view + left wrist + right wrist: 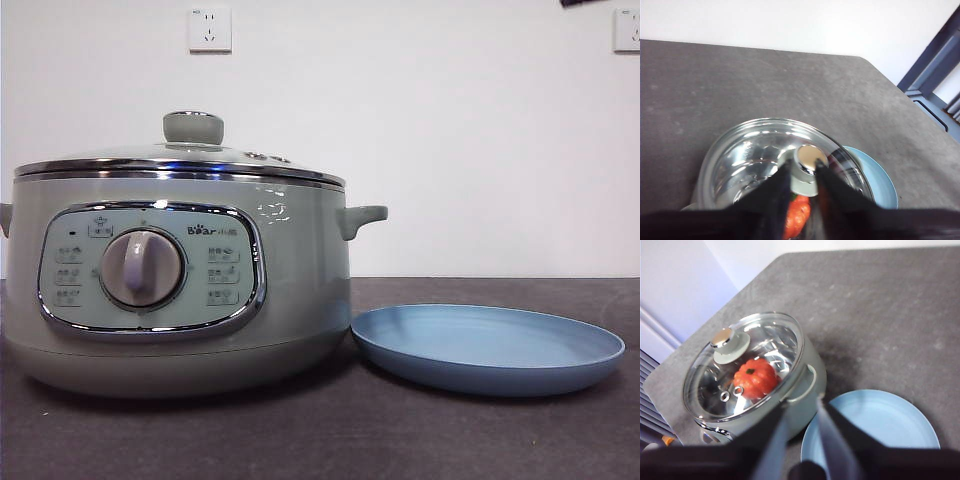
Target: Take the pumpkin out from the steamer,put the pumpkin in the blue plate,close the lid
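Note:
The steamer stands at the left of the table with its glass lid shut on it. The pumpkin lies inside and shows through the glass in the right wrist view; in the left wrist view it shows below the lid knob. It is hidden in the front view. The blue plate lies empty to the right of the steamer, almost touching it. My left gripper is open, high up to the left of the steamer. My right gripper is open, high above the right side of the plate.
The dark grey table stretches in front of and behind both things. A white wall with two sockets stands behind. A black arm tip shows at the top right corner. A blue frame stands beyond the table edge.

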You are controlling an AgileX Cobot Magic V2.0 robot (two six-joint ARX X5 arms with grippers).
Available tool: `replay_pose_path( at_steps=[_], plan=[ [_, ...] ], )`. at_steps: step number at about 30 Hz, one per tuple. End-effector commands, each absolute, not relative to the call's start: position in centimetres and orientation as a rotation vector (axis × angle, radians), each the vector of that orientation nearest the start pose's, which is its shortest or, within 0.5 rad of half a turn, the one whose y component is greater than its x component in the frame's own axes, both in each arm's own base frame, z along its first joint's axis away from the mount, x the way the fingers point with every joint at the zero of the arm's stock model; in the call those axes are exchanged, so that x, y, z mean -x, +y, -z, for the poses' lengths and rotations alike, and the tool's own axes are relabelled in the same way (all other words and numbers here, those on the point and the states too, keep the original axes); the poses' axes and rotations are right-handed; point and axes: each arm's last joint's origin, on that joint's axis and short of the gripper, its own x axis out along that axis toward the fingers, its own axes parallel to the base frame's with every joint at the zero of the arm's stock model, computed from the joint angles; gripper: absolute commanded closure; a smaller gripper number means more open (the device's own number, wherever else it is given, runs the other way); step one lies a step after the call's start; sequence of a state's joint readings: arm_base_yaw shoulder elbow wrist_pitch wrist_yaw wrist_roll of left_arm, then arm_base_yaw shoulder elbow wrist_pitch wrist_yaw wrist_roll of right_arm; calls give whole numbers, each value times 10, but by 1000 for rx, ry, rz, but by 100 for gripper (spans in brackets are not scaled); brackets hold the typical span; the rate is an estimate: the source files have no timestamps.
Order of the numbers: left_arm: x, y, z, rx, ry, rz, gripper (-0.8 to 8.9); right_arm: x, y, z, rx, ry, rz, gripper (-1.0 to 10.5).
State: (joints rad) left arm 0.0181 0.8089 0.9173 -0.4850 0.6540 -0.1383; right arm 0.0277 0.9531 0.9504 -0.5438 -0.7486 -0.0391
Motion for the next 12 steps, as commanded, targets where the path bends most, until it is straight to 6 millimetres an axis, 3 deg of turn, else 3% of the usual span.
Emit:
replay_pose_path(
  at_steps=[1,6,12],
  plan=[
    [-160,-17,-348,236,398,619,343,-189,26,-332,-152,508,-768,349],
    [-161,-25,-347,223,406,609,344,-189,29,-332,-146,512,-772,349],
    [-176,-45,-348,168,449,611,344,-188,34,-332,-142,514,-798,349]
  ],
)
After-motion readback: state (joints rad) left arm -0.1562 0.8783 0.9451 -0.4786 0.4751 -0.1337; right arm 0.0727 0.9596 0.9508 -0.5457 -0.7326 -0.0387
